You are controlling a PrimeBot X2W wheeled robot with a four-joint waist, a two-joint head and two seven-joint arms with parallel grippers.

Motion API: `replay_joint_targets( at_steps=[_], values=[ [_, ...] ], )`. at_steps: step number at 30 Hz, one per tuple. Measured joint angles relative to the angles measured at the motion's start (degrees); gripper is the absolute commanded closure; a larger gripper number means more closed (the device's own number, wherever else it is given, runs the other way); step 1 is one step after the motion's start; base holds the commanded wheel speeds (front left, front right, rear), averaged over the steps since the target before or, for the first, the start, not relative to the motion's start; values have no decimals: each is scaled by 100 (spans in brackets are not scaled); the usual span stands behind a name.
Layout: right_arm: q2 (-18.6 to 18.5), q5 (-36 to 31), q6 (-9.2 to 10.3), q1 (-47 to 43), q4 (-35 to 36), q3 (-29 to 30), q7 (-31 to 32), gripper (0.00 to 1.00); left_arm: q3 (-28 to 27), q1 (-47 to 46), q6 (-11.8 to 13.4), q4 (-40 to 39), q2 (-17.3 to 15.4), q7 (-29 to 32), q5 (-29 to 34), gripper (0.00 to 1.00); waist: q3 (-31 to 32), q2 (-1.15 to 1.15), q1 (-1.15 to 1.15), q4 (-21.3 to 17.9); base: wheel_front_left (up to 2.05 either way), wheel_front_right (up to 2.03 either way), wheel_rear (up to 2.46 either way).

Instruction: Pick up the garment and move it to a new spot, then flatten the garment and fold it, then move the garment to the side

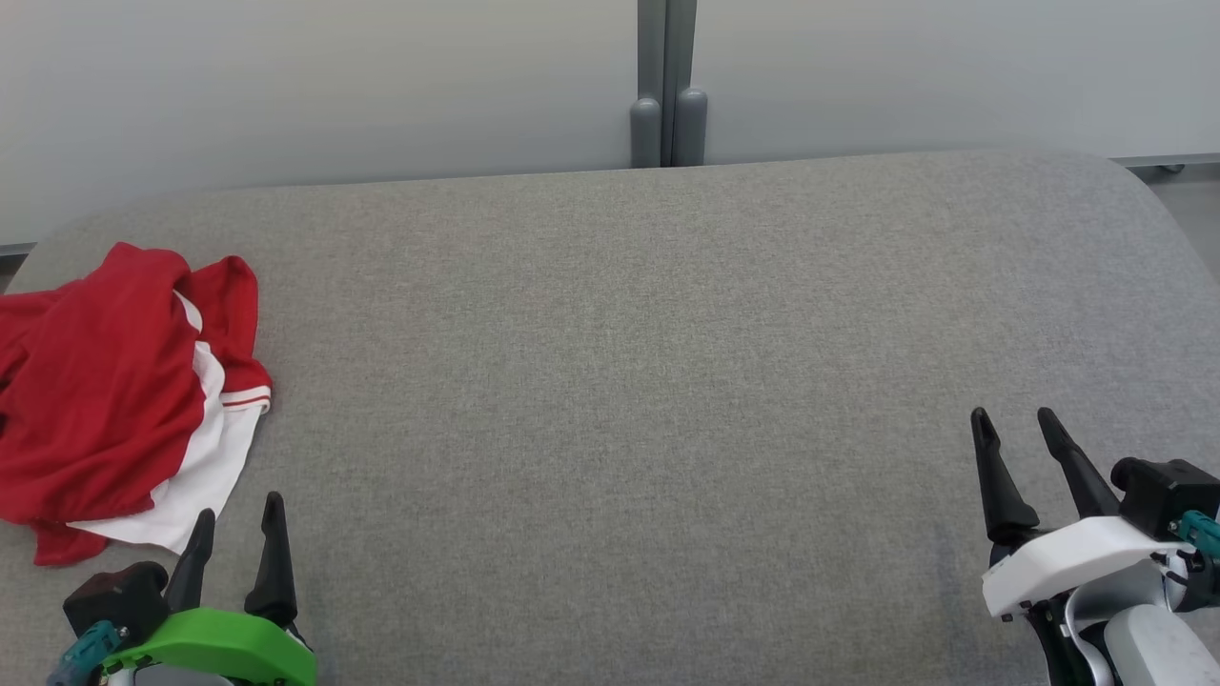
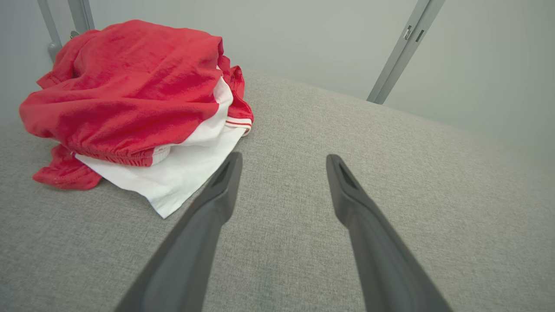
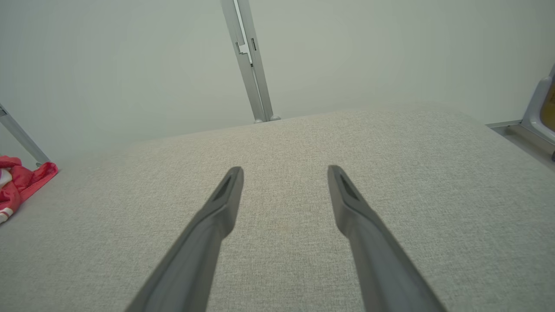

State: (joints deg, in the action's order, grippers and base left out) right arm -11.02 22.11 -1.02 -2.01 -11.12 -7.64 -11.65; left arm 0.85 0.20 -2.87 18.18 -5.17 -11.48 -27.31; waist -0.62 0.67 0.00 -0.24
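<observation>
Left gripper and right gripper hover, jaws apart

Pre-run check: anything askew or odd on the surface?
Only the garment: crumpled in a red-and-white heap at the left end of the grey surface, beside the open left tool; right tool open, empty. No spill or damage.

No legible txt, brands or nos., small tag on garment waistband too blurred to read
</observation>
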Motion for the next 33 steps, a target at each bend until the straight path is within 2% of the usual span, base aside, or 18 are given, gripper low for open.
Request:
replay_joint_targets(
  at_steps=[7,14,26,33],
  values=[
    [0,-359,-200,-104,-51,88,-145,0,-77,4,-135,163,25,-138,294,0,-12,0,0,-19,0,0,0],
    [25,-637,-303,-112,-104,215,-261,0,-94,5,-223,260,25,-293,658,0,-19,0,0,-39,0,0,0],
    [51,-657,-446,-121,-226,415,-263,0,-152,5,-315,369,29,-294,664,0,-8,0,0,-42,0,0,0],
    [56,-781,-461,-124,-226,528,-263,0,-154,2,-324,391,32,-294,706,0,-6,0,0,-17,0,0,0]
  ],
)
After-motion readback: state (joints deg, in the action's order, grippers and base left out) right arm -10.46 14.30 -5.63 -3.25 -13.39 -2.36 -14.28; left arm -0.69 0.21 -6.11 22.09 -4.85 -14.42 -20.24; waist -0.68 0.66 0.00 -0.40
